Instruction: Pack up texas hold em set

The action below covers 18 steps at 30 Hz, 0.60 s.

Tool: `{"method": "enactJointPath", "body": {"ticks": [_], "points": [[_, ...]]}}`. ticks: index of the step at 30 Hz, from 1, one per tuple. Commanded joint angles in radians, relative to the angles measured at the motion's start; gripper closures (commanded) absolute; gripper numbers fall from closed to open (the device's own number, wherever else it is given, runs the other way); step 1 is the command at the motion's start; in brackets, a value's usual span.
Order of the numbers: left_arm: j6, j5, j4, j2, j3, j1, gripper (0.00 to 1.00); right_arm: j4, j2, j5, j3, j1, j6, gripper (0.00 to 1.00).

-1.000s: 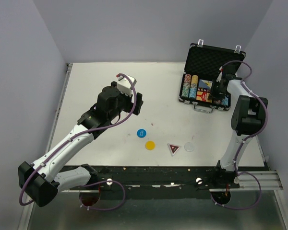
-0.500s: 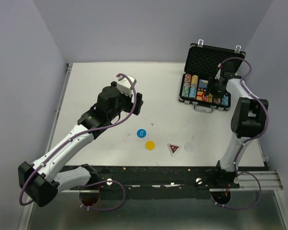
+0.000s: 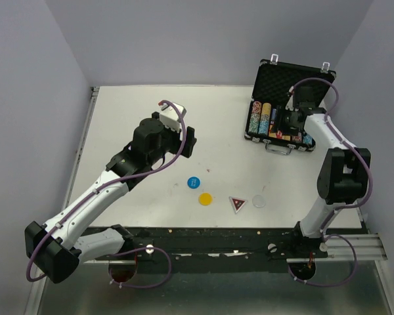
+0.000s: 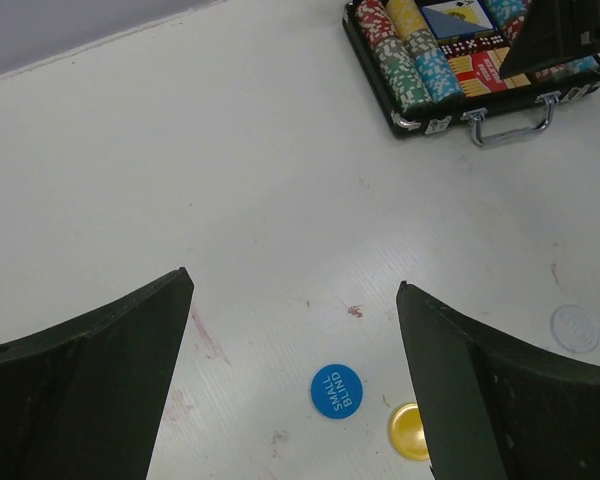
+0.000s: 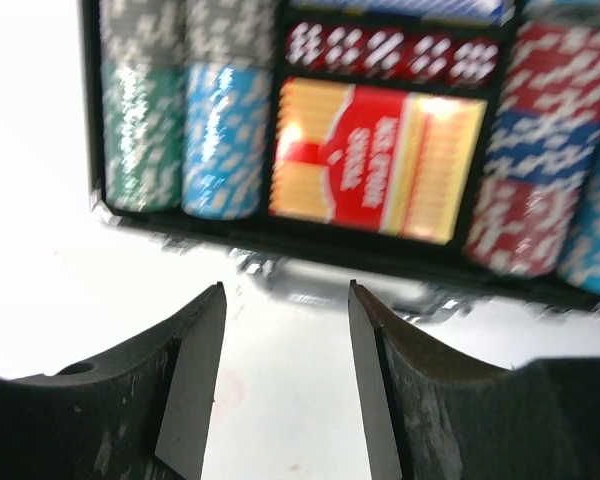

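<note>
The black briefcase (image 3: 295, 77) stands open at the back right, lid up. Multicoloured chip rows (image 3: 259, 118) and a red and yellow card deck (image 5: 380, 160) lie in it. My right gripper (image 3: 285, 125) hovers over the case's front edge, open and empty (image 5: 286, 285), above the silver handle (image 5: 320, 280). A blue disc (image 3: 193, 182), a yellow disc (image 3: 205, 197), a red triangular button (image 3: 238, 203) and a white disc (image 3: 259, 201) lie on the table near the front. My left gripper (image 3: 185, 141) is open and empty (image 4: 292, 278), high above the blue disc (image 4: 336, 390).
The white table (image 3: 138, 111) ends in a raised rail on the left and a black rail at the front. Grey walls close the back and sides. The case also shows in the left wrist view (image 4: 450, 112), top right.
My right gripper has moved left and a little back along the case's front. The left arm and the discs have not moved.
</note>
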Motion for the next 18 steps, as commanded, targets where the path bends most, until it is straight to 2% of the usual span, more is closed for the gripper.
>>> {"method": "enactJointPath", "body": {"ticks": [1,6,11,14,18], "points": [[-0.023,0.028,-0.021,-0.003,0.033,0.021,0.01,-0.031,-0.132,-0.006,-0.093,0.110,0.055,0.40],[-0.054,0.075,-0.044,0.005,0.047,0.087,0.01,-0.077,-0.262,0.062,-0.237,0.309,0.129,0.41],[-0.086,0.157,-0.082,0.032,0.082,0.165,0.01,-0.037,-0.383,0.082,-0.398,0.518,0.264,0.40],[-0.089,0.161,-0.087,0.028,0.086,0.216,0.01,-0.028,-0.397,0.143,-0.414,0.660,0.342,0.40],[-0.078,0.120,-0.105,0.028,0.091,0.248,0.01,-0.023,-0.333,0.214,-0.385,0.825,0.399,0.40]]}}
